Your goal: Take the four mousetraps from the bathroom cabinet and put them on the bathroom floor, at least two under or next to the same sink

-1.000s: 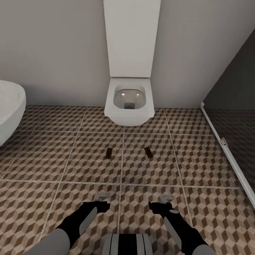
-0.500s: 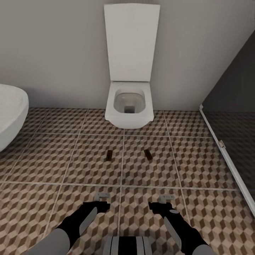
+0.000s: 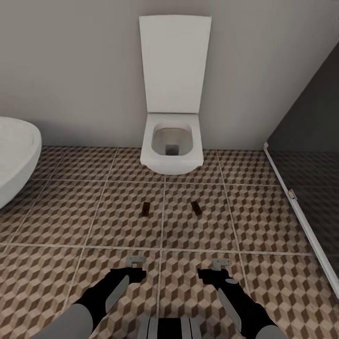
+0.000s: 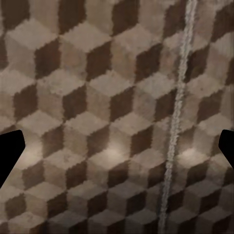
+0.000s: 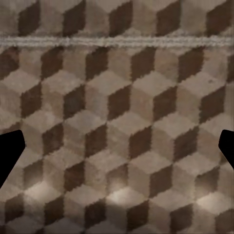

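Shifted since the earlier frame: whole head view, the toilet and both mousetraps sitting a little lower and smaller in picture, which read as camera motion, not objects moving; both arms kept the same pose.

Item 1. Left claw (image 3: 136, 260), nearest, low over the bathroom floor (image 3: 70, 216). Fingers stood apart, nothing between them; its wrist camera saw bare cube-patterned tile and one grout line.

Item 2. Right claw (image 3: 220, 263), level with the left, fingers likewise apart and empty, over bare tile.

Item 3. Mousetraps, two in sight. Left mousetrap (image 3: 146, 209) lay on the floor ahead of the left claw, well apart from it. Right mousetrap (image 3: 196, 208) lay ahead of the right claw, slightly inward, tilted a little. Appearance: small flat brown boards, darker on top; metal detail too small to make out. Handling, by judgement: light, stiff, thin, lying flush to tile, so hard to get under; best pinched across the short width at the long edges, from above.

Item 4. Toilet (image 3: 172, 146), beyond both mousetraps, lid up against the wall.

Item 5. White rounded fixture (image 3: 14, 155), far left of the left claw. Dark shower enclosure (image 3: 310, 155), far right.
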